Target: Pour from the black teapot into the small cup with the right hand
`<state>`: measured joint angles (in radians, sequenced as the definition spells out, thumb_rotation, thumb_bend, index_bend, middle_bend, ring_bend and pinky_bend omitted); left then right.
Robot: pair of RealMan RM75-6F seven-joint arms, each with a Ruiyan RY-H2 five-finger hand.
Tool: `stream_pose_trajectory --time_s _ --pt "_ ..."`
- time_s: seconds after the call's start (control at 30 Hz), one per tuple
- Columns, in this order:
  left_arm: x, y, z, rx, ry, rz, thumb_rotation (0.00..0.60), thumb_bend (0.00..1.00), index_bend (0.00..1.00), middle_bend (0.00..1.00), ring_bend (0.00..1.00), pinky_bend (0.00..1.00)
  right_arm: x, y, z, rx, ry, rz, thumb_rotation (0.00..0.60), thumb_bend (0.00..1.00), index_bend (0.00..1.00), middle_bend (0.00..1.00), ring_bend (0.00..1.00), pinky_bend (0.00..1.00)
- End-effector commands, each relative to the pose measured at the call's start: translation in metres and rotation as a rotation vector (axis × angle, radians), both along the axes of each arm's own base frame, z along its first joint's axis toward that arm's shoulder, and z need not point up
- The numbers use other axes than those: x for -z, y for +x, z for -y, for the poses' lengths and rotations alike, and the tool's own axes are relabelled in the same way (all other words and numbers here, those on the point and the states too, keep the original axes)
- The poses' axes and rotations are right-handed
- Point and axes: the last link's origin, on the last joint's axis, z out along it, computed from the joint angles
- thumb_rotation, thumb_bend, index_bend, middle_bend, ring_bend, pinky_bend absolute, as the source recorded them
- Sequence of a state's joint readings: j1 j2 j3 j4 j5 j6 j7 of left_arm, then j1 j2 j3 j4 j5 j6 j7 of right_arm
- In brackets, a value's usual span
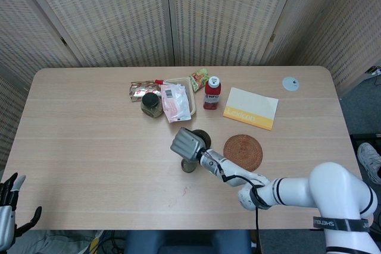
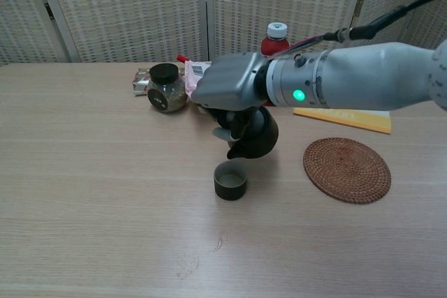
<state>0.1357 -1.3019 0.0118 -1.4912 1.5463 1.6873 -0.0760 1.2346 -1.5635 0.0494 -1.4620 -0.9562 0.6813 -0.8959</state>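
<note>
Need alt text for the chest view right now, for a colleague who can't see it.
The right hand holds the black teapot tilted, spout down just above the small cup on the wooden table. A woven coaster lies to the right.
</note>
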Motion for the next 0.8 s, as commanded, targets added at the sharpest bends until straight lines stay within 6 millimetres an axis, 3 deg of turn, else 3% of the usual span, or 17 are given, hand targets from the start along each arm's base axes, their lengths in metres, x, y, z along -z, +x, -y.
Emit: stream_pose_trajectory --time_s 0.03,0.8 --pt "0.000 0.000 0.000 0.000 0.001 0.000 0.600 0.33 0.00 0.00 0.00 0.00 0.003 0.002 -0.003 -0.017 0.003 -0.016 0.406 0.54 1.00 1.00 0.98 0.56" --pt "0.003 -0.002 0.001 0.000 0.007 0.015 0.600 0.33 0.00 0.00 0.00 0.00 0.012 0.013 -0.015 -0.152 -0.032 -0.138 0.406 0.54 1.00 1.00 0.98 0.56"
